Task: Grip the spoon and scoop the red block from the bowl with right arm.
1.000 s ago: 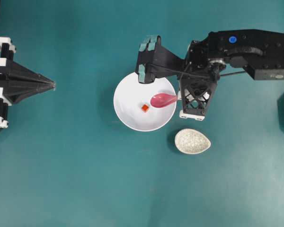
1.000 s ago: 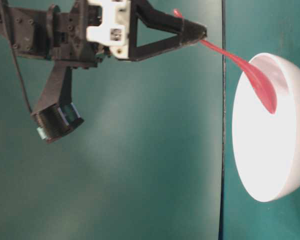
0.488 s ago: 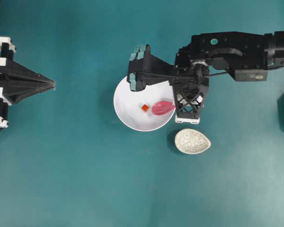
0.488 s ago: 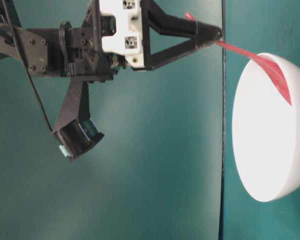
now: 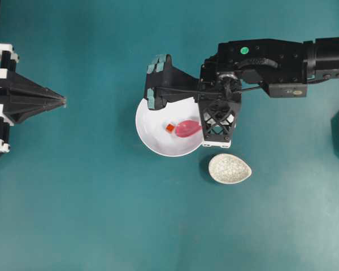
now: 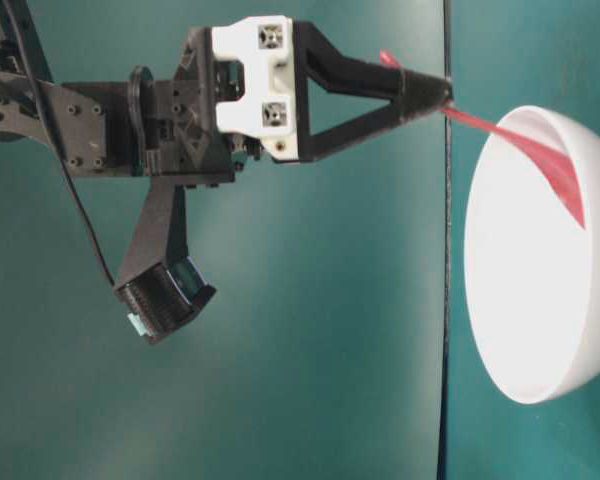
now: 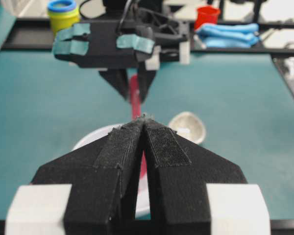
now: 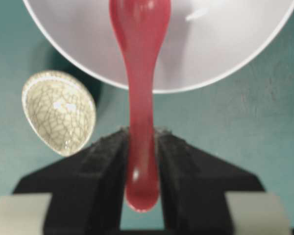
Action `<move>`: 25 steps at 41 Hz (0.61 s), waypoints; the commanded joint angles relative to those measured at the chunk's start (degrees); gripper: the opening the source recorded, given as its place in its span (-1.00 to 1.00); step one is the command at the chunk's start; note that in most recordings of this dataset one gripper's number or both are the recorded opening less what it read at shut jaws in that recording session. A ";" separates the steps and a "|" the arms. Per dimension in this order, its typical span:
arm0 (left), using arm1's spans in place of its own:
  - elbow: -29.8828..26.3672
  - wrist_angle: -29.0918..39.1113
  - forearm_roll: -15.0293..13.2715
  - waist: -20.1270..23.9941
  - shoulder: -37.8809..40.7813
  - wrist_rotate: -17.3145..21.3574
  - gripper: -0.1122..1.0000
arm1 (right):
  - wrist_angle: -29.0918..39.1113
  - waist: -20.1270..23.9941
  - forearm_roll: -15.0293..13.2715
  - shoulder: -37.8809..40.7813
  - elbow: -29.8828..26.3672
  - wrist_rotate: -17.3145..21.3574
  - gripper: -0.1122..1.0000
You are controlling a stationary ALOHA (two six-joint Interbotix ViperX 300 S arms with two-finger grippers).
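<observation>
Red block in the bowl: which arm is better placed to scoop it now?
Right. The right gripper already holds the spoon, its scoop beside the red block in the bowl. The left gripper sits far off.

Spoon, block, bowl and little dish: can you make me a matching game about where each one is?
Things:
1. glossy pink-red plastic spoon
2. tiny red-orange cube
3. large round white bowl
4. small egg-shaped crackle-patterned beige dish

Places:
A. lying inside the bowl, beside the scoop
B. standing alone beside the bowl
C. handle pinched between the right gripper's fingers
D. under the spoon's scoop

Pairs: 1-C, 2-A, 3-D, 4-B
</observation>
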 commanded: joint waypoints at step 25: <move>-0.97 -0.53 0.18 -0.09 0.44 0.26 -0.78 | -1.32 0.09 0.35 1.05 -2.55 -0.18 -0.35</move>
